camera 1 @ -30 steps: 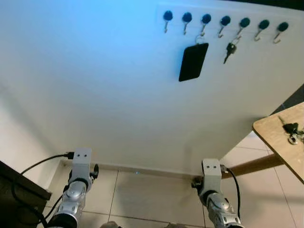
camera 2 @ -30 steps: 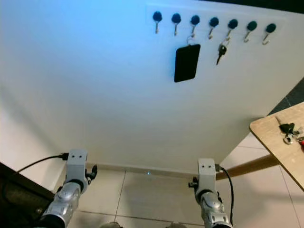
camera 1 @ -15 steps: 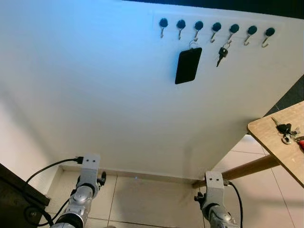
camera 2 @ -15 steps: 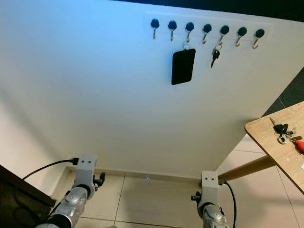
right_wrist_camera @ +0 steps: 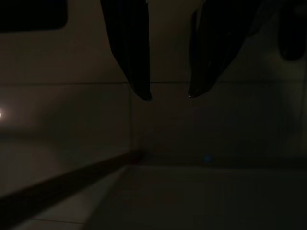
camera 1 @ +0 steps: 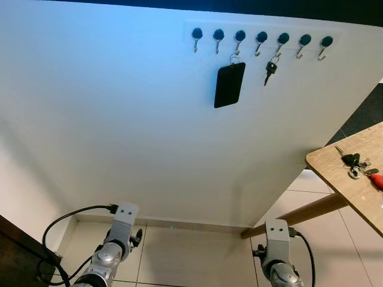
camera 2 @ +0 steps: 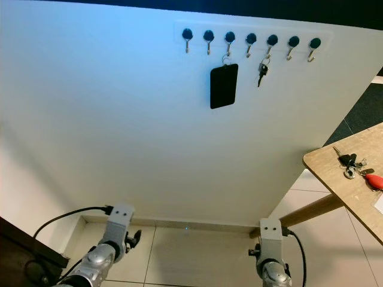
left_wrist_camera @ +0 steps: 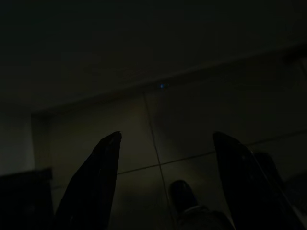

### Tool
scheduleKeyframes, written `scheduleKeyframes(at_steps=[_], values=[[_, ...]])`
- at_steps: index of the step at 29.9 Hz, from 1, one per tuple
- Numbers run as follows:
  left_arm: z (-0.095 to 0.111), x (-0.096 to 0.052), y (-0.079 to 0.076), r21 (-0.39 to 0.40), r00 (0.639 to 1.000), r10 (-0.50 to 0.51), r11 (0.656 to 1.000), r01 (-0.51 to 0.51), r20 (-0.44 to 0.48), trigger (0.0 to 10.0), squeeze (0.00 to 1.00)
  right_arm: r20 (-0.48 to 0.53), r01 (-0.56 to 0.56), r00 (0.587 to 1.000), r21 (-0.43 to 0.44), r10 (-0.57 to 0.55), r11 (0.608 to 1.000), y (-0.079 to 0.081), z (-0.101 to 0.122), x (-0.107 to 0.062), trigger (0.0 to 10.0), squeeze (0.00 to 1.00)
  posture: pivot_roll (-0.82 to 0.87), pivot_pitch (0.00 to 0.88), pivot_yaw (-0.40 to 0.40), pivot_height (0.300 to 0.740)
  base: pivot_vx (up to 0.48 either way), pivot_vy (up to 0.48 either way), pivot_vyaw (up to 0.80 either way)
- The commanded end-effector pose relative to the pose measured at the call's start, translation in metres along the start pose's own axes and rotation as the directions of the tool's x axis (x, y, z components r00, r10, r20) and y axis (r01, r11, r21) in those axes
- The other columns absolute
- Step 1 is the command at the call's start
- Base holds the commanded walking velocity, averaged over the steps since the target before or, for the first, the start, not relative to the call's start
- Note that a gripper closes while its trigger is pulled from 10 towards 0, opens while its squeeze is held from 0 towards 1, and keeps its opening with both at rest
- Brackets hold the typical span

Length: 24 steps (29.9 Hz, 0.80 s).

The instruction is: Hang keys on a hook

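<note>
A bunch of keys (camera 1: pixel 353 164) with a black fob lies on the wooden table (camera 1: pixel 335 179) at the right, beside a red tag (camera 1: pixel 376 178). High on the white wall runs a row of several dark-knobbed hooks (camera 1: pixel 261 40). A black card (camera 1: pixel 230 85) hangs from one hook and a single key (camera 1: pixel 269 70) from another; the rest are bare. Both arms hang low, far below the hooks. My left gripper (left_wrist_camera: pixel 166 136) is open over the dim tiled floor. Nothing sits between the parted fingers of my right gripper (right_wrist_camera: pixel 169 95), which is also open.
A slanted wooden table leg (camera 1: pixel 299 212) reaches the floor near my right arm (camera 1: pixel 276 251). Dark furniture (camera 1: pixel 18 251) and a black cable (camera 1: pixel 72 215) sit at the lower left by my left arm (camera 1: pixel 116 239). Pale floor tiles (camera 1: pixel 191 251) lie along the wall's foot.
The whole picture has shifted: the hook row slid left and looks smaller, and more of the table and keys shows at the right. Both arms have moved a little.
</note>
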State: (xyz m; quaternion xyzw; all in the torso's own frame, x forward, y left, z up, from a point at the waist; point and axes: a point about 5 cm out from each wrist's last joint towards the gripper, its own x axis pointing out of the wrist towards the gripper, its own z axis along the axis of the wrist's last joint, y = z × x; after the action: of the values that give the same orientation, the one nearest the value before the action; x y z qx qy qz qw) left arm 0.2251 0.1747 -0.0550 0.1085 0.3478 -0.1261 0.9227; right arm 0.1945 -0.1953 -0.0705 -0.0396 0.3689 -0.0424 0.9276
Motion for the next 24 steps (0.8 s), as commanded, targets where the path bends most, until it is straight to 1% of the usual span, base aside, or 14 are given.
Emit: scheduleKeyframes(at_steps=[1,3,4,5,8,16,19,24], values=[[-0.0043,-0.0005,-0.0033,-0.005,1.000,-0.003,1.000,0.003,-0.014,10.0,0.00,-0.003,0.000,1.000,-0.018,0.000,1.000,-0.0005,-0.0033,-0.0013,10.0,0.00,0.01,0.038,-0.025,0.740,0.000,0.000,0.00],[-0.0048,-0.0008,-0.0005,-0.052,1.000,0.020,0.998,-0.021,-0.015,10.0,0.00,-0.003,0.005,1.000,0.001,-0.005,1.000,-0.0009,-0.0043,-0.0016,10.0,0.00,0.02,0.040,-0.026,0.740,0.000,0.000,0.00],[-0.0048,-0.0008,-0.0005,-0.052,1.000,0.020,0.998,-0.021,-0.015,10.0,0.00,-0.003,0.005,1.000,0.001,-0.005,1.000,-0.0009,-0.0043,-0.0016,10.0,0.00,0.02,0.040,-0.026,0.740,0.000,0.000,0.00],[-0.0050,-0.0009,0.0000,-0.069,1.000,0.025,0.997,-0.026,-0.015,10.0,0.00,-0.004,0.000,1.000,-0.004,0.000,1.000,-0.0004,-0.0045,-0.0017,10.0,0.00,0.02,0.040,-0.026,0.740,0.000,0.000,0.00],[-0.0060,-0.0012,0.0000,-0.069,1.000,0.025,0.997,-0.026,-0.016,10.0,0.00,-0.013,-0.007,1.000,-0.033,0.006,0.999,0.0009,-0.0059,-0.0018,10.0,0.00,0.02,0.043,-0.029,0.740,0.000,0.000,0.00],[-0.0077,-0.0026,0.0001,-0.074,1.000,0.023,0.997,-0.023,-0.001,10.0,0.00,-0.034,-0.016,0.999,-0.043,0.015,0.999,0.0017,-0.0099,-0.0026,10.0,0.00,0.03,0.053,-0.042,0.740,0.000,0.000,0.00],[-0.0088,-0.0030,-0.0006,-0.072,1.000,0.025,0.997,-0.025,0.000,10.0,0.00,-0.039,-0.025,0.999,-0.024,0.024,0.999,0.0017,-0.0109,-0.0028,10.0,0.00,0.04,0.053,-0.043,0.740,0.000,0.000,0.00],[-0.0099,-0.0036,-0.0027,-0.079,1.000,0.022,0.997,-0.022,0.007,10.0,0.00,-0.034,-0.025,0.999,-0.041,0.023,0.999,0.0012,-0.0100,-0.0026,10.0,0.00,0.04,0.056,-0.048,0.740,0.000,0.000,-0.72]])
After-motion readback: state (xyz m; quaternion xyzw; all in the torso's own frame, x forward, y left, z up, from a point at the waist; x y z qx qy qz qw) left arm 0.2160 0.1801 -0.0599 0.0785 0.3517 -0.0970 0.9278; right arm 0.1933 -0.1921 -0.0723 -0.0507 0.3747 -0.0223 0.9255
